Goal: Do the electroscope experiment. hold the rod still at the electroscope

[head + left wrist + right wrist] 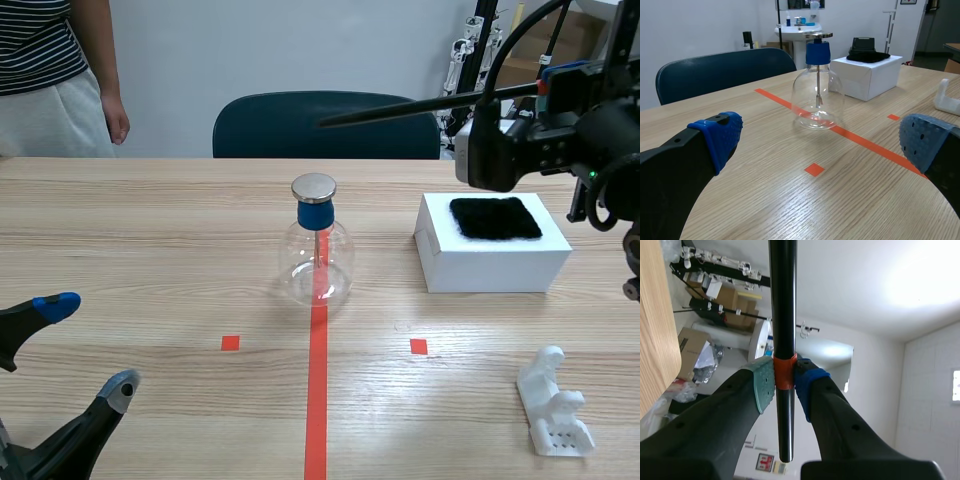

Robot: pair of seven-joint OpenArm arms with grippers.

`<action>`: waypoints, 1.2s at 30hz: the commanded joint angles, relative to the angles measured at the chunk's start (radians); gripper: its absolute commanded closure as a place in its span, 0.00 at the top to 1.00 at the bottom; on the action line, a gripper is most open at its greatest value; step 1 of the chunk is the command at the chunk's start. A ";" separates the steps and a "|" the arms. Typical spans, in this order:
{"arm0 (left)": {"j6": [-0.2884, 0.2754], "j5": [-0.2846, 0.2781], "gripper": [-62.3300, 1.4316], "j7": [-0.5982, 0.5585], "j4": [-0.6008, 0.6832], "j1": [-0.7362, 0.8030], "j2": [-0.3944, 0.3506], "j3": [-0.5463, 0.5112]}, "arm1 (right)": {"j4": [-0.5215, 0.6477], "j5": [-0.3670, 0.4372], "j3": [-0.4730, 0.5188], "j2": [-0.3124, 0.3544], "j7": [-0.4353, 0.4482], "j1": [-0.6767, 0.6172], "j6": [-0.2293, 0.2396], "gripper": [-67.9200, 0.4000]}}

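Right claw (785, 382) is clenched on a black rod (420, 105), pads (765, 385) pinching it at an orange band (785, 372) near one end. The claw is raised high over the table's right side. Left claw (822, 140) sits low by the table's front edge, fingers spread wide, nothing btwn them.

Largest thing is a light wood-grain table (150, 230) running away under both claws, w/ a red tape line (317, 400) down the middle and small red squares (230, 343) either side of it. The room beyond is plain white wall (180, 60). A dark blue chair (300, 125) stands at the far edge, ahead of left claw. A person (50, 80) in a striped top stands at the far left corner, one arm hanging. A white sink (797, 30) shows in the bg past the chair.

Rod's long axis is approx level and crosswise to the table, sloping slightly down away from right claw. The long part points out from the claw toward the table's middle, and a short stub sticks out behind the pads. The free tip hangs above the electroscope (316, 255), w/ a clear gap btwn tip and metal disc (314, 187). Can't tell if it's directly over the disc or further back.

White box (490, 255) lies below right claw, black fuzzy cloth (495, 217) on top. The electroscope, a clear round flask w/ blue cap (316, 214), stands upright on the tape line beside the box, well ahead of left claw. A small white plastic stand (553, 405) rests nearer the front, in front of the box.
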 commanded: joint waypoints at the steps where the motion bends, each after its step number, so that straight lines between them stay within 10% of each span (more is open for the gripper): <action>1: -0.002 -0.010 1.00 -0.014 0.007 -0.002 -0.006 -0.003 | 0.011 -0.019 0.018 0.003 0.018 0.011 -0.014 0.04; 36: -0.002 -0.010 1.00 -0.015 0.007 0.000 -0.006 -0.003 | -0.016 -0.139 0.018 0.003 0.059 0.000 -0.015 0.04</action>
